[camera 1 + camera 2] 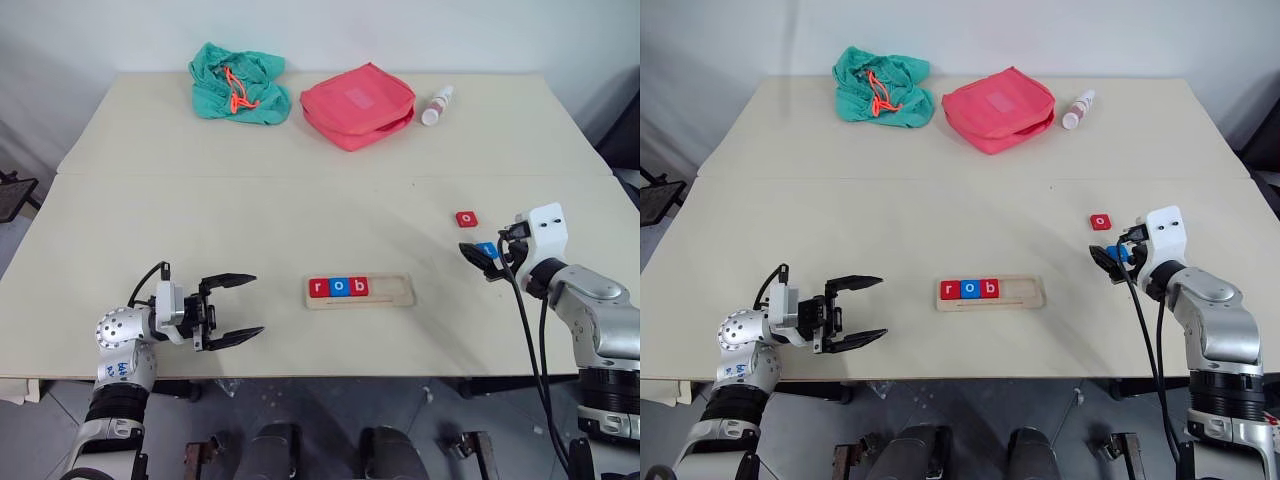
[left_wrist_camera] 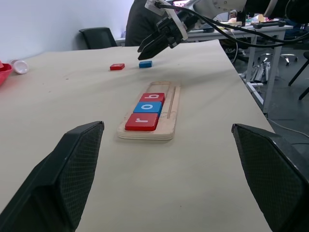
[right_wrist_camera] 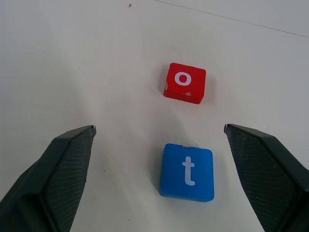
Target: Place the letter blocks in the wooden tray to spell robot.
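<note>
- Right wrist view: right gripper (image 3: 159, 179) spread wide, empty, straddling blue t block (image 3: 187, 172); red o block (image 3: 184, 82) just beyond at 12 o'clock.
- Wooden tray (image 1: 360, 291) near worktop (image 1: 200, 210) front edge, holding r, o, b blocks (image 1: 338, 287) at left end.
- Left gripper (image 1: 232, 310) at tray's 9 o'clock, wide open, empty.

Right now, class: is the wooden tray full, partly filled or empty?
Partly filled. The wooden tray holds r, o and b at one end; the red o block and blue t block lie on the table.
</note>
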{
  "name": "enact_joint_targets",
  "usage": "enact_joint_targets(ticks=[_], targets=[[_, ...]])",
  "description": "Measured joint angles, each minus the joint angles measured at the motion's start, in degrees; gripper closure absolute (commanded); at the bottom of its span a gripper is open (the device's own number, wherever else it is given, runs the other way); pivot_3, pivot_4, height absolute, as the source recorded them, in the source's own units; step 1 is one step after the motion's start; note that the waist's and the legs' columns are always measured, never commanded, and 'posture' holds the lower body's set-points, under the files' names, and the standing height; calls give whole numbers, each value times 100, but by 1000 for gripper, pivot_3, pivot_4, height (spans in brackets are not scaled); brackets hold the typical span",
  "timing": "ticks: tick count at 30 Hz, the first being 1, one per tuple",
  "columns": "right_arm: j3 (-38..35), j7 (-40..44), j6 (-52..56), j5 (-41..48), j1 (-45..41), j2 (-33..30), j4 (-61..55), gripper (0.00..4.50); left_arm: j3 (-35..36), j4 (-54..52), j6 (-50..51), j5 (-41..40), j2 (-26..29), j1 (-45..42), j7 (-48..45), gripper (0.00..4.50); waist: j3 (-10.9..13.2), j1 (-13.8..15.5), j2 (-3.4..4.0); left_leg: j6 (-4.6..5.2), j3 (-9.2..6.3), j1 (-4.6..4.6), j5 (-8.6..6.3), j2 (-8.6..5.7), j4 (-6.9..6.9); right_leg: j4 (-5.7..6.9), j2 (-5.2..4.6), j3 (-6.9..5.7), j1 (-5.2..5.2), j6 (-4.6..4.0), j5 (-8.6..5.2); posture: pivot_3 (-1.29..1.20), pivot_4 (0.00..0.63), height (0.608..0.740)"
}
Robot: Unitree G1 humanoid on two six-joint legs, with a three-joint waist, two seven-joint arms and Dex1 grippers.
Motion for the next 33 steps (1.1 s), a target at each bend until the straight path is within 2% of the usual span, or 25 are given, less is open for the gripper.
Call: enact_joint_targets(ticks=[18,28,33], targets=[[14,-97,7,2,-68,26,0,54,4,-96,23,-4,4,83,0,0,0,-6,0,0,1,0,0,0,0,0,0,0,0,0,0,0,150,740],[421,-162,-481,-259,-1495,188,1900,54,7,-687,162,-32,22,571,3,0,1,-54,1,0,-3,-3,0,0,-4,-2,-1,-1,-3,0,0,0,150,740],[677,-182,-981,-534,-2232,335,3256,54,27,-969,212,-55,44,825,9,0,1,-134,1,0,-1,-2,0,1,-5,-2,-1,-1,-4,0,0,0,150,740]])
